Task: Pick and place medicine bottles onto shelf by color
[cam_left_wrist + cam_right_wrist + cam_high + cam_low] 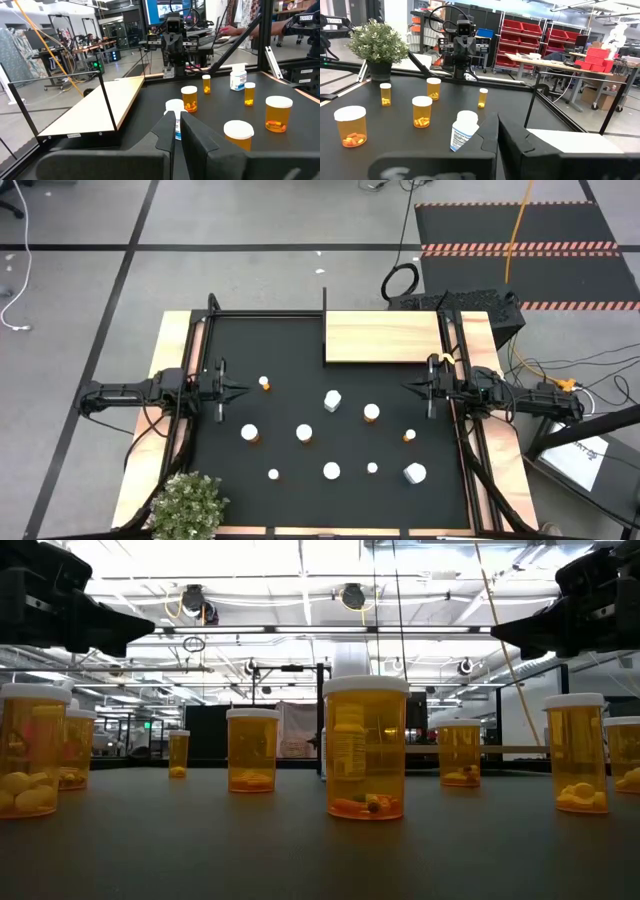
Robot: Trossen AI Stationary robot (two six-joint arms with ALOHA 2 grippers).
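Several medicine bottles stand upright on their bases, scattered over the black mat. Most have orange bodies, like the one at the middle and the big one close up in the low view; a few are white. The shelf, a light-wood board, lies bare at the far right of the mat. My left gripper hovers shut at the mat's left side, above the table and pointing toward the middle. My right gripper hovers shut at the right side, facing it. A white bottle shows just past the left fingers.
A potted plant stands at the near left corner. A black upright post rises at the shelf's left end. Black frame rails run along both sides of the mat. The mat's far left part holds no bottles.
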